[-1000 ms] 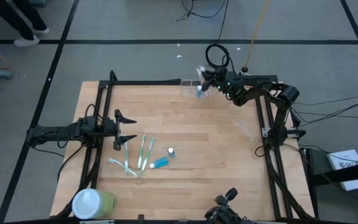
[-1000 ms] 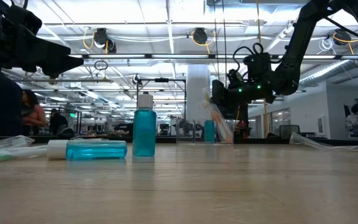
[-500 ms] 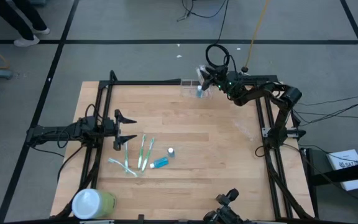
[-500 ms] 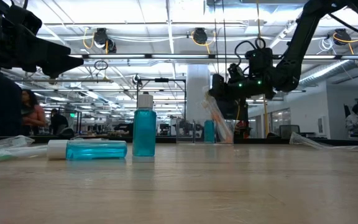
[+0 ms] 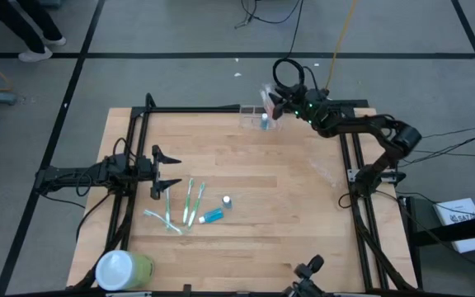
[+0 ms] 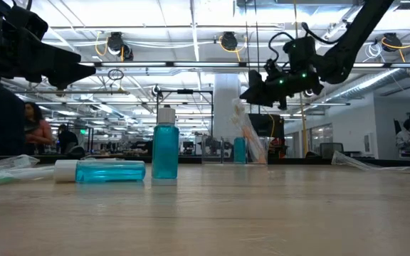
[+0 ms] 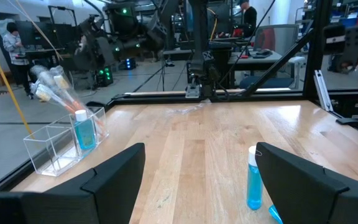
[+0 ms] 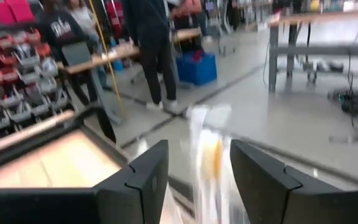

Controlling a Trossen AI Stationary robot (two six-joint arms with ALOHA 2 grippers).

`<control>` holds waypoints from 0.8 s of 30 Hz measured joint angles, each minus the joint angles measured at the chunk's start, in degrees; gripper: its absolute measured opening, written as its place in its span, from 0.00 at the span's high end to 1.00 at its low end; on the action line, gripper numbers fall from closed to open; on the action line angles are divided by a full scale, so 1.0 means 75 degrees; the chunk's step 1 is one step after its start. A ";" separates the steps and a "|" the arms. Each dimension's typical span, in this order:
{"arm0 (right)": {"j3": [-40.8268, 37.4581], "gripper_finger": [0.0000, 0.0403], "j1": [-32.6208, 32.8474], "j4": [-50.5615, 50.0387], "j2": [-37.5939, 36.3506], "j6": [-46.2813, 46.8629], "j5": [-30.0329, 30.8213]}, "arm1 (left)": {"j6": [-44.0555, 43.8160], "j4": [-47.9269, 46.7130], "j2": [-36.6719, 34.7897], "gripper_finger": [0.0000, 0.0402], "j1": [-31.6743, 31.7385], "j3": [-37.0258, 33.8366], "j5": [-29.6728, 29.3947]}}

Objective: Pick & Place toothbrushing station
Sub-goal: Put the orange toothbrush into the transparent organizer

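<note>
The toothbrushing station, a small clear holder (image 5: 256, 119), stands on the table by its far edge, right of the middle. It holds a small blue bottle (image 7: 84, 130) and wrapped toothbrushes (image 7: 51, 84) that lean out of it. My right gripper (image 5: 274, 99) hangs open just above the toothbrush tops (image 6: 244, 128), clear of them; in the right wrist view (image 8: 199, 155) a blurred toothbrush shows beyond the gap. My left gripper (image 5: 168, 171) is open and empty at the table's left, above the loose toothbrushes.
Several green toothbrushes (image 5: 188, 203), a lying blue tube (image 5: 213, 216) and a small standing blue bottle (image 5: 227, 200) are left of the middle. A green cylinder with a white lid (image 5: 122, 270) stands at the near left corner. People stand in the room beyond.
My right gripper has risen from the toothbrush tops in the holder and drawn a little toward the table's far right. The holder and its contents have stayed where they were.
</note>
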 joint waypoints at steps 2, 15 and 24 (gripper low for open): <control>0.0000 0.59 0.0021 -0.0446 -0.0028 0.0009 0.0000 | 0.0000 -0.0003 0.0000 0.23 0.0000 0.0000 0.0000; -0.0026 0.59 0.0414 -0.1883 -0.0025 -0.0251 0.0001 | 0.0000 -0.0002 -0.0001 0.23 0.0000 0.0000 0.0000; -0.0041 0.59 0.0522 -0.1935 -0.0228 -0.0455 0.0633 | 0.0000 -0.0003 0.0000 0.23 0.0000 0.0000 0.0000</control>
